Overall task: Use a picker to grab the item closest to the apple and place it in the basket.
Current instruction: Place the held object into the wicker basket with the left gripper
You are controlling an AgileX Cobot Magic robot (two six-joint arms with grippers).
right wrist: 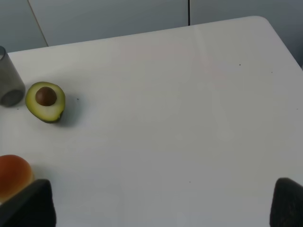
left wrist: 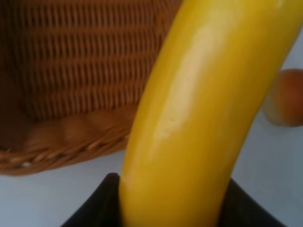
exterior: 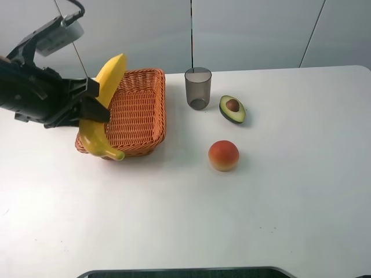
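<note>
1. Banana [exterior: 111, 78] hangs steeply tilted, clamped mid-length by the left gripper [exterior: 95, 104] at the left edge of the basket [exterior: 156, 72], probably raised to clear the wicker wall
2. Apple [exterior: 223, 155] sits well apart
3. Right gripper [right wrist: 161, 203] waits with jaws spread, empty

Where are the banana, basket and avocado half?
banana [exterior: 111, 76], exterior high view, upper yellow body.
basket [exterior: 138, 113], exterior high view, bare woven floor.
avocado half [exterior: 232, 109], exterior high view, cut face.
</note>
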